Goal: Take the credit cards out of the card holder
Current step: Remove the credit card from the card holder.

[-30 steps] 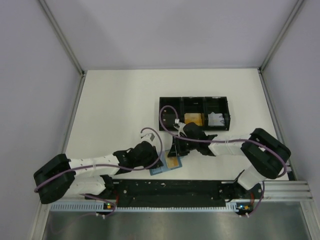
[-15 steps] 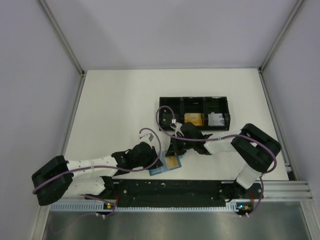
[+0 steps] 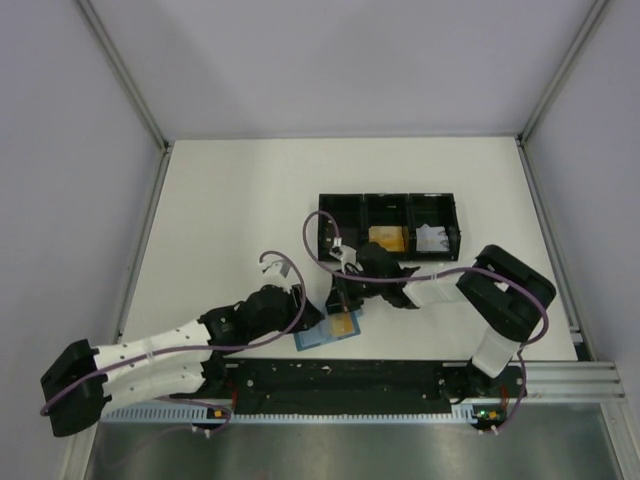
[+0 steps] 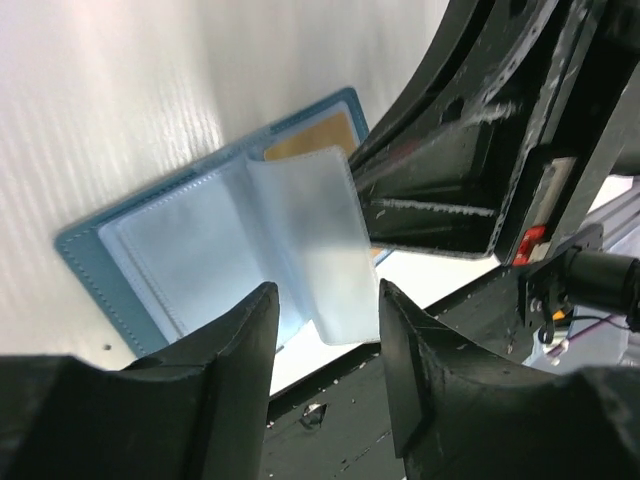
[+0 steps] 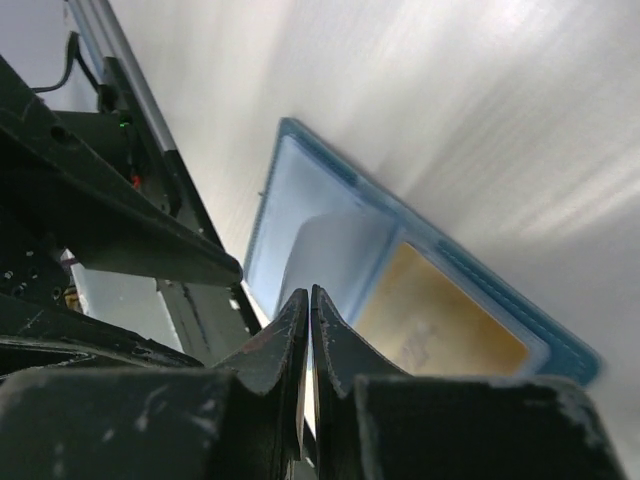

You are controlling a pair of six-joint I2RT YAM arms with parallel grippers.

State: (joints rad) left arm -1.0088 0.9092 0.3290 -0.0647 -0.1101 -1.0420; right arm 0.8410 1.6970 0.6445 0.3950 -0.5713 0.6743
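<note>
Left wrist view: the card holder (image 4: pixel 190 270) lies open on the table (image 4: pixel 120 100), 1 orange-gold card (image 4: pixel 310 138) tucked in a slot. The left tool (image 4: pixel 325 300) is spread above it; the right tool (image 5: pixel 305 310) is pressed together. The card is judged light, stiff, slick; its exposed edge should be pinched.

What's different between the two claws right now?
The left gripper is open, its fingers well apart. The right gripper has its fingers pressed together. The left gripper hangs over the clear sleeves of the card holder. The right gripper points at the sleeve edge beside the gold card. Whether the right gripper pinches a sleeve is unclear. Both are black, two-fingered and at the open holder.
</note>
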